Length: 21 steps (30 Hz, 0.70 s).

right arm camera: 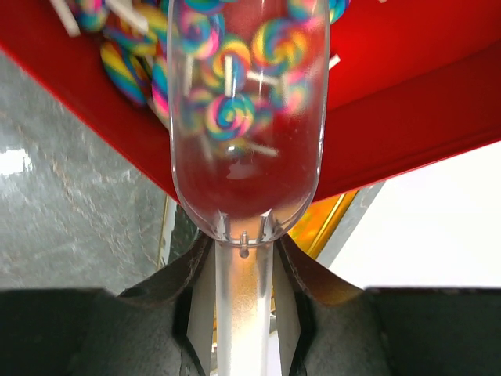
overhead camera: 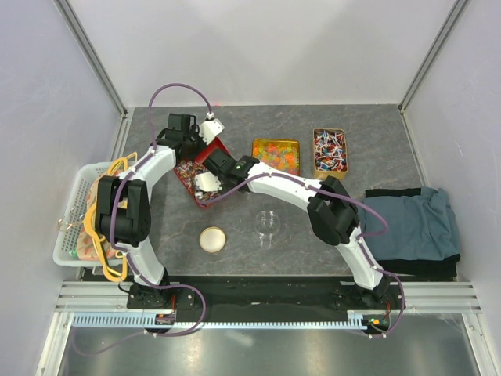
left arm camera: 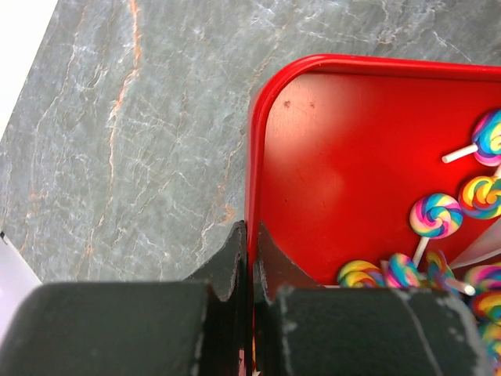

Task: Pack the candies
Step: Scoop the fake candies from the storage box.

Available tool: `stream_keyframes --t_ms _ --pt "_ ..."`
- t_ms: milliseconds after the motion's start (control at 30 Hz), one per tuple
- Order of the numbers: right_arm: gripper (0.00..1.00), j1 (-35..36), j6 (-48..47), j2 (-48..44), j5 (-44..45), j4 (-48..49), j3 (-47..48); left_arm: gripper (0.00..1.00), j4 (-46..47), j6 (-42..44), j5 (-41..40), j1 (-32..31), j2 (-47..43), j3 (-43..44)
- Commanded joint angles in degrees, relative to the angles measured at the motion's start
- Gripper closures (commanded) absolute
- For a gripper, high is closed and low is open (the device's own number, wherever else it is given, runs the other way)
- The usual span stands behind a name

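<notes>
Now candies [right arm camera: 227,113] crowd the scoop [right arm camera: 244,200] the right pincer [right arm camera: 244,262] grasps, left pincer [left arm camera: 250,244] clamping the tray [left arm camera: 344,157].

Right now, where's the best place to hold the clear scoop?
Grip the clear scoop by its thin straight handle, coming from behind the bowl, as the right gripper does. The handle fits between the jaws; the bowl is wide and rounded.

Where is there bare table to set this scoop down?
Back strip of the table behind the yellow tin and the twist-wrapped candies; front patch between round lid and clear dish. Crowded around the red tray.
</notes>
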Motion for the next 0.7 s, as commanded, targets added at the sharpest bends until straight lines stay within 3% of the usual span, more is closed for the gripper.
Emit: stream_keyframes --t_ms 0,367,667 --pt "1.00 2.9 6.6 4.0 -0.4 3.7 2.5 0.98 4.4 -8.6 1.5 -1.4 -5.6 6.7" --pt "1.00 5.1 8.5 7.2 3.1 7.6 5.6 0.98 -1.7 -13.2 -4.9 -3.6 -7.1 5.1" --pt "1.00 6.6 10.1 6.9 0.6 12.5 4.8 0.98 -2.2 -16.6 -2.1 -3.6 -6.8 1.1"
